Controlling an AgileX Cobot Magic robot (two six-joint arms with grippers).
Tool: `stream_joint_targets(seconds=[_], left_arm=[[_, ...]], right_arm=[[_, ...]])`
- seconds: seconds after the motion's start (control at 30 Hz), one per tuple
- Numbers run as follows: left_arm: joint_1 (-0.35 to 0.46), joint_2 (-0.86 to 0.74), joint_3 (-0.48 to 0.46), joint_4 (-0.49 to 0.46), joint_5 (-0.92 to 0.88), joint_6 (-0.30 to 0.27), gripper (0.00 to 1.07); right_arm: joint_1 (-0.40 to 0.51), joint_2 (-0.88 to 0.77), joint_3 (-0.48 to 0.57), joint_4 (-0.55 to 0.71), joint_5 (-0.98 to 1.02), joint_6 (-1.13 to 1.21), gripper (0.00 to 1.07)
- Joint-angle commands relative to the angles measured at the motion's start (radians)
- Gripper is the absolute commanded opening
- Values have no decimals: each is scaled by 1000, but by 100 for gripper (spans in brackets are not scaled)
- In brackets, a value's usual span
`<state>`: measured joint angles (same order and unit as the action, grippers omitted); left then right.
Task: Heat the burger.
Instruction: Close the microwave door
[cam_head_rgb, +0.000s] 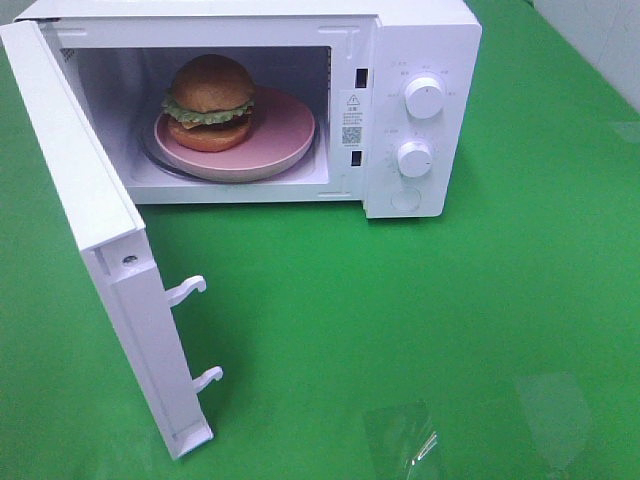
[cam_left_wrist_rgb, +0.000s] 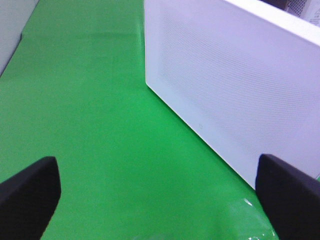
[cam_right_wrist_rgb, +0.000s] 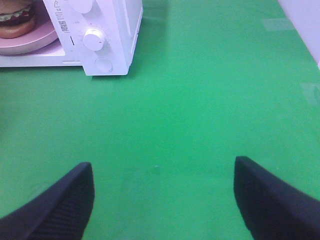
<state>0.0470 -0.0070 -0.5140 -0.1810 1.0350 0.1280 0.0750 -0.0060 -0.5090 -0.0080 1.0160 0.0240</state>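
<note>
The burger (cam_head_rgb: 209, 102), with brown buns and green lettuce, sits on a pink plate (cam_head_rgb: 285, 135) inside the white microwave (cam_head_rgb: 420, 40). The microwave door (cam_head_rgb: 75, 200) stands swung wide open to the left. A corner of the burger (cam_right_wrist_rgb: 15, 20) and plate shows in the right wrist view beside the control knobs (cam_right_wrist_rgb: 95, 39). My left gripper (cam_left_wrist_rgb: 160, 200) is open over the green cloth, facing the outer face of the door (cam_left_wrist_rgb: 235, 85). Well in front of the microwave my right gripper (cam_right_wrist_rgb: 162, 200) is open and holds nothing. Neither gripper appears in the exterior high view.
A green cloth (cam_head_rgb: 450, 320) covers the table. Two white latch hooks (cam_head_rgb: 190, 290) stick out from the door's edge. Two knobs (cam_head_rgb: 425, 98) sit on the microwave's right panel. A pale wall edge (cam_head_rgb: 600, 30) shows at the far right.
</note>
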Motion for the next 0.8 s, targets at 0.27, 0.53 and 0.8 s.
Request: stream_joint_targets(seconds=[0.27,0.53,0.8], left_arm=[[3,67,-34,-2,-193,35,84],[3,263,-29,-2,-380,35,0],[3,387,17,0,-621,45,0]], right_arm=[[-3,-22,2,0,-14,-2,76],[-3,-22,2,0,-14,-2,76],[-3,-22,2,0,-14,-1,76]])
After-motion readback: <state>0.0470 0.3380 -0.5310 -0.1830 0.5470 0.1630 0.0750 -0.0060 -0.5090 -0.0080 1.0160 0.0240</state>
